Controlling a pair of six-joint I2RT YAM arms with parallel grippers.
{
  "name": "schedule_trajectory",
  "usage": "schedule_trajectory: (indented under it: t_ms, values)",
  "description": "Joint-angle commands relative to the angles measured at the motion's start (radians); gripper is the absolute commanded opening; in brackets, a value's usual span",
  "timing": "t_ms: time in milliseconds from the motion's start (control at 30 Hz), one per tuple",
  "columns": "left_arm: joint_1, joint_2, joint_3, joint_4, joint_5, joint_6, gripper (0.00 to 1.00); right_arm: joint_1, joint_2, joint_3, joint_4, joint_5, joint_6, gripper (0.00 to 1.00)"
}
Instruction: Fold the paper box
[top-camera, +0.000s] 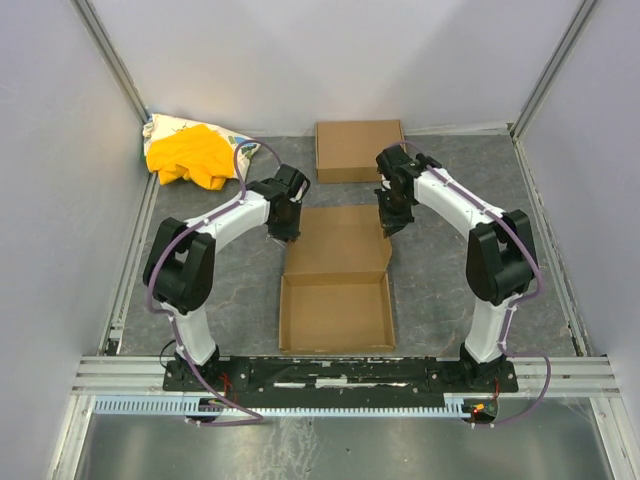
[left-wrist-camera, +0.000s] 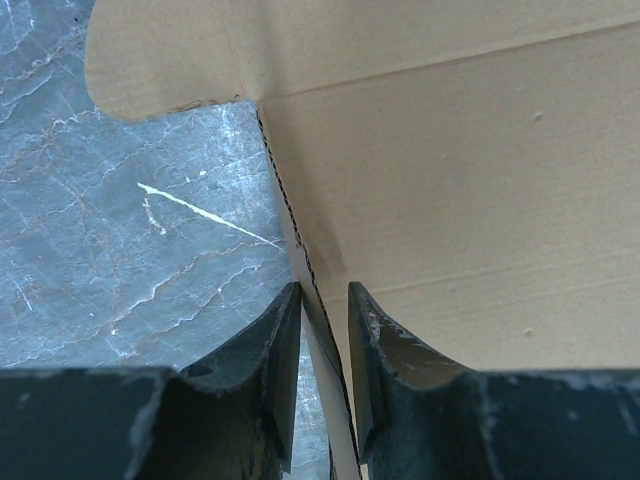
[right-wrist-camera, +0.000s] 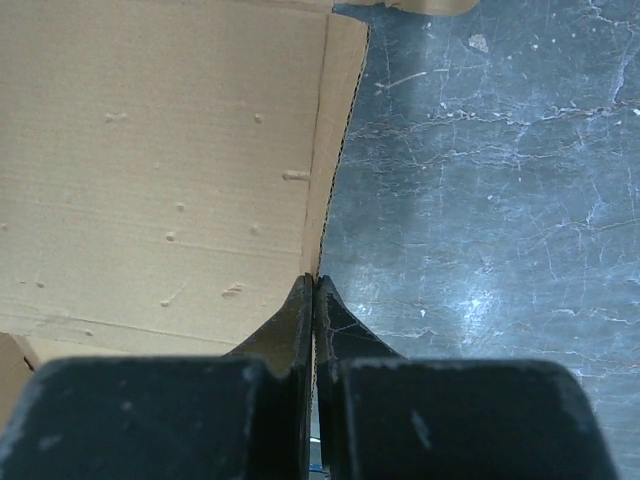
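The paper box lies in the middle of the table, a shallow brown tray near me with its lid panel flat behind it. My left gripper is at the lid's left edge. In the left wrist view the left gripper has its jaws on either side of the upright side flap, part open with the flap slanting across a narrow gap. At the lid's right edge my right gripper is pinched tight on the thin right flap, as the right wrist view shows around the gripper.
A second neat brown carton lies at the back centre. A yellow cloth bundle sits in the back left corner. White walls close in the back and both sides, and a metal rail runs along the near edge.
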Motion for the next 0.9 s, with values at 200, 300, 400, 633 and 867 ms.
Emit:
schedule_trajectory:
  t_ms: [200,300,400,633,867]
  values:
    - [-0.011,0.027,0.045,0.001,-0.010,0.026,0.32,0.047,0.059,0.037,-0.030,0.037,-0.013,0.02]
    - [-0.013,0.030,0.050,0.003,-0.009,0.024,0.32,0.058,0.069,0.052,-0.037,0.037,-0.013,0.01]
    - [-0.014,0.032,0.057,0.003,-0.008,0.024,0.31,0.070,0.078,0.069,-0.040,0.038,-0.009,0.02]
    - [-0.016,0.038,0.062,0.003,-0.005,0.026,0.31,0.102,0.108,0.091,-0.044,0.037,0.001,0.01]
    - [-0.017,0.037,0.061,0.007,-0.004,0.026,0.31,0.141,0.128,0.115,-0.058,0.077,0.014,0.03]
